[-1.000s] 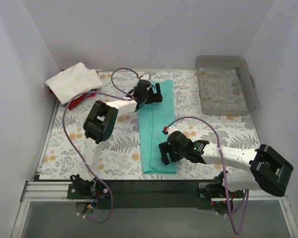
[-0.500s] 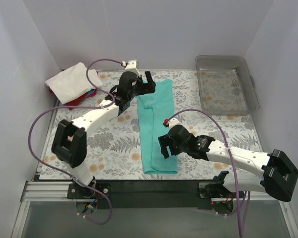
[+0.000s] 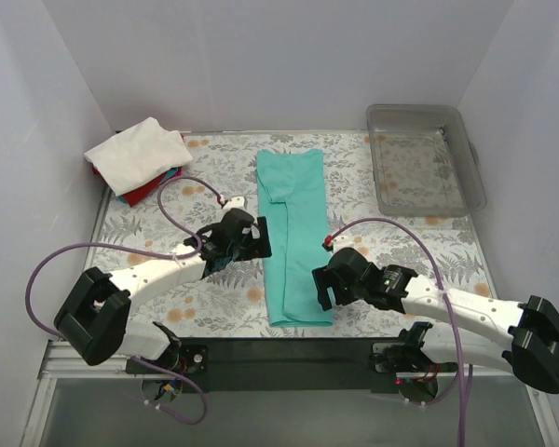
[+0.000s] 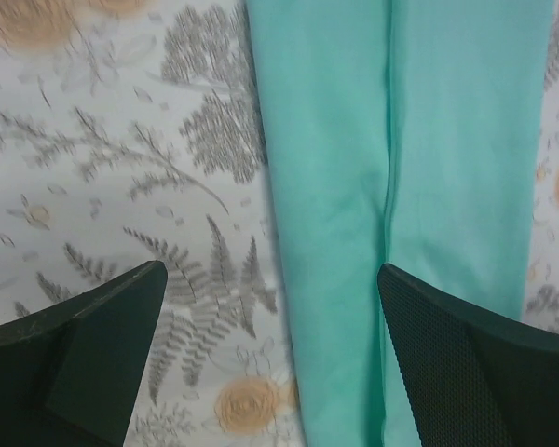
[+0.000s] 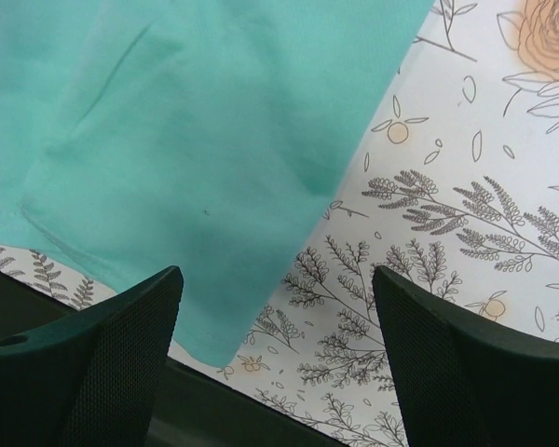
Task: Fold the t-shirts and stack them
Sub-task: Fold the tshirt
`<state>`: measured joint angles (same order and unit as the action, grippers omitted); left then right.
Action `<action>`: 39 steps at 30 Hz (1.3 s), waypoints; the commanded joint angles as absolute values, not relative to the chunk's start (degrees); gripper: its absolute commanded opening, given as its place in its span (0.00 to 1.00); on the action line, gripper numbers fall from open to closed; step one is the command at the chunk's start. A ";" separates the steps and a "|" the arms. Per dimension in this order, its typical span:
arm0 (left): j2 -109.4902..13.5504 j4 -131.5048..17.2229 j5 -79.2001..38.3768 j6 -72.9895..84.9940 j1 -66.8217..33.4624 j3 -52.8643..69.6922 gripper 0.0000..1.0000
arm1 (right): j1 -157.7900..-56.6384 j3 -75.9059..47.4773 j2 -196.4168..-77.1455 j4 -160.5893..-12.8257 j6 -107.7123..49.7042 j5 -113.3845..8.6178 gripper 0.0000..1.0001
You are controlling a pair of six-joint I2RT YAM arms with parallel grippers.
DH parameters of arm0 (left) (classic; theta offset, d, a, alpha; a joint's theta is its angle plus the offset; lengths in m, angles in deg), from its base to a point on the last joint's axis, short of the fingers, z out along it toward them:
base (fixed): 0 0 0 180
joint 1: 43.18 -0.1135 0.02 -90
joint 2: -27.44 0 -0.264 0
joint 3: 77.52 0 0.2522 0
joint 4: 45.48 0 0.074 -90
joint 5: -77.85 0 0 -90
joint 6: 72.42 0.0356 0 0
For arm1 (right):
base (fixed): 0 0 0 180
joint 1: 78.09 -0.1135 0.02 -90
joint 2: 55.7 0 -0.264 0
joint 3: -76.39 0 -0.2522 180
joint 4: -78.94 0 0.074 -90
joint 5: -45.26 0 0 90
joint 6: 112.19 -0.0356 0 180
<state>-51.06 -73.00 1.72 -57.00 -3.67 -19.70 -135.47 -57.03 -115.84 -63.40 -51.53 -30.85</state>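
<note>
A teal t-shirt [image 3: 293, 233], folded into a long narrow strip, lies flat down the middle of the table. My left gripper [image 3: 257, 240] is open and empty at the strip's left edge, about halfway along. In the left wrist view the teal t-shirt [image 4: 401, 140] fills the right half between the open gripper [image 4: 272, 372]. My right gripper [image 3: 323, 291] is open and empty over the strip's near right corner. The right wrist view shows that teal corner [image 5: 196, 112] and the open gripper [image 5: 275, 372]. A folded white t-shirt [image 3: 138, 154] tops a stack with red [image 3: 147, 189] and blue cloth showing beneath it, at the far left.
A clear grey plastic tray [image 3: 470, 154] stands at the far right. The black front edge of the table [image 5: 214, 414] runs just below the shirt's near end. White walls close in the back and both sides.
My left arm has swung back from the shirt's far end to the strip's left edge near the middle. My right gripper has shifted slightly right beside the near corner. The shirt lies released and flat.
</note>
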 commanded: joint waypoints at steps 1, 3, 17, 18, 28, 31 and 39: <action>-44.82 -75.24 -0.10 -63.09 0.14 -22.61 0.89 | -135.30 -58.03 -114.94 -62.87 -54.71 -32.60 0.75; -42.97 -76.29 -0.37 -64.33 1.55 -24.20 0.88 | -135.22 -58.82 -114.68 -62.87 -55.67 -33.58 0.75; -35.76 -81.13 -3.36 -77.68 13.77 -33.34 0.85 | -136.27 -64.44 -110.46 -64.53 -63.14 -40.61 0.71; -35.93 -80.96 -3.45 -79.17 14.38 -33.87 0.84 | -136.44 -64.80 -109.76 -64.97 -63.67 -40.79 0.71; -40.33 -77.53 -3.36 -86.91 21.50 -36.77 0.72 | -140.14 -67.96 -109.58 -69.90 -68.51 -41.05 0.65; -40.68 -77.53 -3.01 -87.45 22.73 -36.34 0.68 | -140.40 -67.88 -109.93 -69.90 -68.51 -40.79 0.60; -42.44 -80.07 -2.49 -91.92 25.90 -36.51 0.51 | -140.58 -68.40 -108.52 -69.29 -69.39 -38.94 0.49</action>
<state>-41.49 -75.95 -3.24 -88.96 24.48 -35.46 -140.15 -67.59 -109.44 -69.06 -68.19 -40.40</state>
